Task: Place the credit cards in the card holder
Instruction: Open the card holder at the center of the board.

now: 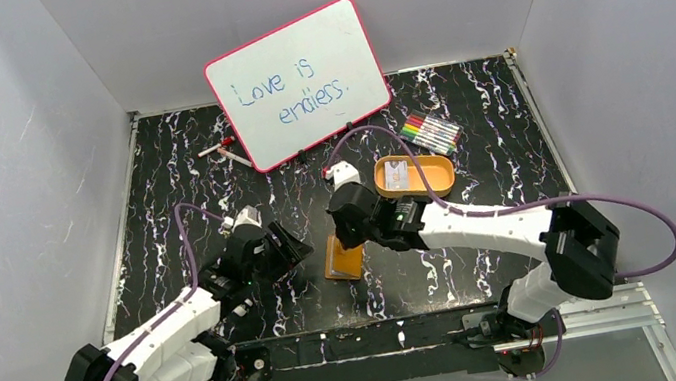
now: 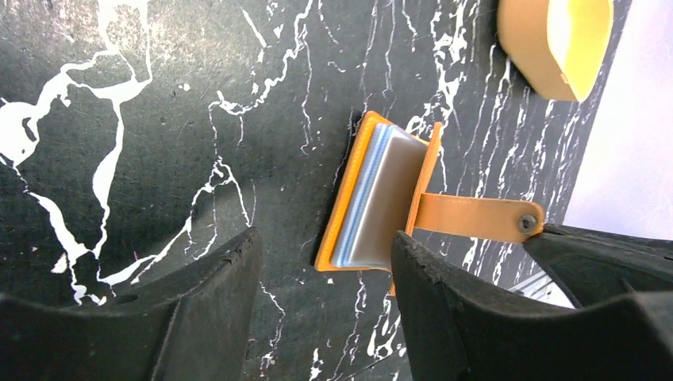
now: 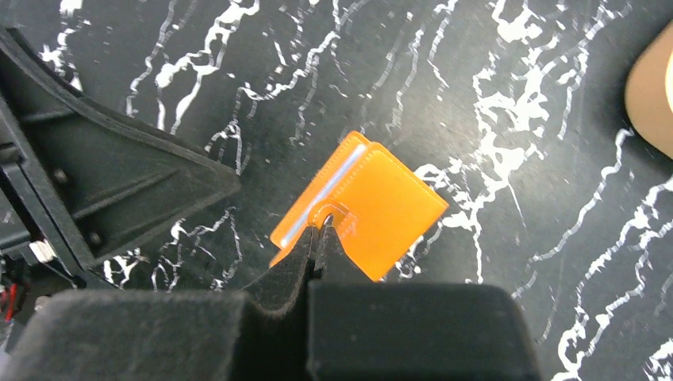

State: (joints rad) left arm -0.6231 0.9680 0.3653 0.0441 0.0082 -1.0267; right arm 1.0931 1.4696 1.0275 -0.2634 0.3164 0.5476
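Right wrist: right end effector (image 3: 319,232) clamps the card holder (image 3: 393,210).

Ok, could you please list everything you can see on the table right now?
whiteboard: one, white with pink rim, back centre.
markers: several in a row, mixed colours, back right.
loose markers: two, red and white, left of the whiteboard.
tray: one, orange oval, right of centre.
credit card: one, pale, in the tray.
card holder: one, orange, centre, pale sleeves inside.
table: one, black marbled.
left gripper: one, black, open, beside the card holder.
right gripper: one, black, shut on the card holder's strap.
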